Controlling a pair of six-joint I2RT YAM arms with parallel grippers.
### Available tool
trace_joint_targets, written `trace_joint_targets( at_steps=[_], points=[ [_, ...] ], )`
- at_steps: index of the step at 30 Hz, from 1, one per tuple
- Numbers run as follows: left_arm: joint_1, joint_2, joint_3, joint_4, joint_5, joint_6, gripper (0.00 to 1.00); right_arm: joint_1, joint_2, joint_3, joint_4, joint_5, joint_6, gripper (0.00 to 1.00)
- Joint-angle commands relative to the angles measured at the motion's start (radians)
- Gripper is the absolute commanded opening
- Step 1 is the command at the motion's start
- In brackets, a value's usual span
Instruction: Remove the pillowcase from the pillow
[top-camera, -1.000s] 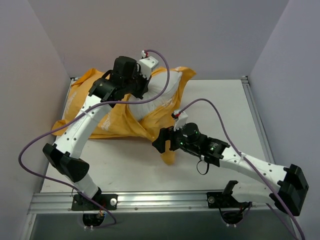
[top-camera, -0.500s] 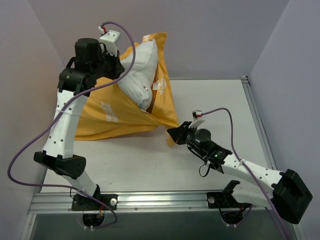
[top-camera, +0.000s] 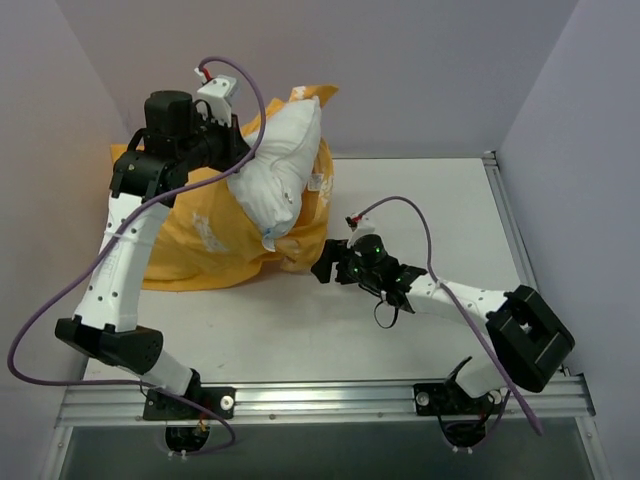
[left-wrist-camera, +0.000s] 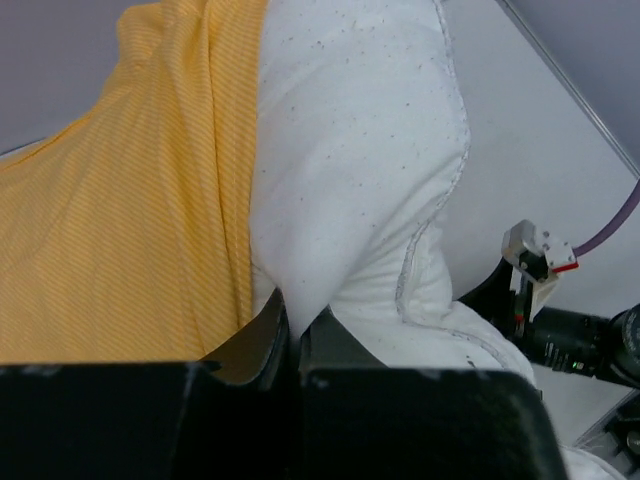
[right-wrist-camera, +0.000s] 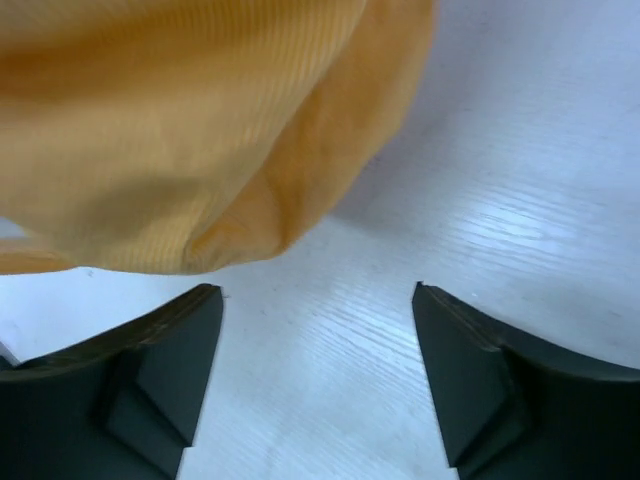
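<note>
Top external view, left arm reared high over the back left of the table (top-camera: 440, 200), left gripper (top-camera: 236, 160) pinched tight on the pillow (top-camera: 282, 165), pillow held upright and mostly out of the pillowcase (top-camera: 195, 240) slumped below, right arm stretched low, right gripper (top-camera: 324, 266) spread wide, empty, just beside the pillowcase's edge.

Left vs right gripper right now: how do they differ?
The left gripper is shut, pinching the pillow; the right gripper is open and empty. The left is held high above the table; the right sits low over it, with the pillowcase edge just ahead. Both are close to the pillowcase.
</note>
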Motion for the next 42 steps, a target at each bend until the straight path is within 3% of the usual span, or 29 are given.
trace_joint_targets(
  at_steps=[1,5,7,9,15,19,33,35,36,37,39,40,41,42],
  points=[
    [-0.047,-0.105,-0.115,0.179,-0.040,0.027,0.02,-0.028,-0.201,0.141,-0.309,0.084,-0.156,0.81],
    [-0.101,-0.092,-0.255,0.234,-0.045,0.007,0.02,-0.039,-0.318,0.313,-0.548,0.097,-0.242,0.86],
    [-0.147,-0.060,-0.255,0.250,-0.060,0.004,0.02,-0.025,-0.318,0.421,-0.651,0.065,-0.253,1.00],
    [-0.186,-0.022,-0.229,0.256,-0.069,0.004,0.02,0.001,-0.298,0.484,-0.673,0.066,-0.218,1.00],
    [-0.222,0.029,-0.182,0.255,-0.058,-0.022,0.02,0.093,-0.222,0.474,-0.469,0.054,-0.069,1.00],
    [-0.234,0.020,-0.203,0.261,-0.072,-0.021,0.02,0.105,-0.162,0.453,-0.443,0.127,0.015,1.00],
    [-0.245,0.015,-0.214,0.273,0.024,-0.053,0.02,0.098,0.085,0.425,-0.118,0.026,0.032,1.00],
    [-0.246,0.010,-0.214,0.270,0.029,-0.053,0.02,0.078,0.117,0.431,-0.101,0.002,0.040,0.88],
    [-0.246,0.006,-0.220,0.270,0.029,-0.053,0.02,0.064,0.137,0.425,-0.079,-0.020,0.049,0.76],
    [-0.246,0.001,-0.224,0.268,0.030,-0.049,0.02,0.047,0.139,0.393,-0.053,-0.040,0.085,0.41],
    [-0.246,-0.016,-0.240,0.258,0.034,-0.039,0.02,0.004,0.128,0.350,0.022,-0.063,0.126,0.07],
    [-0.245,-0.020,-0.243,0.251,0.035,-0.020,0.02,-0.007,0.124,0.315,0.033,-0.060,0.147,0.00],
    [-0.245,-0.025,-0.243,0.226,0.037,-0.003,0.19,-0.016,0.116,0.298,0.052,-0.063,0.150,0.00],
    [-0.245,-0.026,-0.243,0.206,0.041,0.020,0.61,-0.026,0.104,0.285,0.059,-0.070,0.152,0.00]
  ],
)
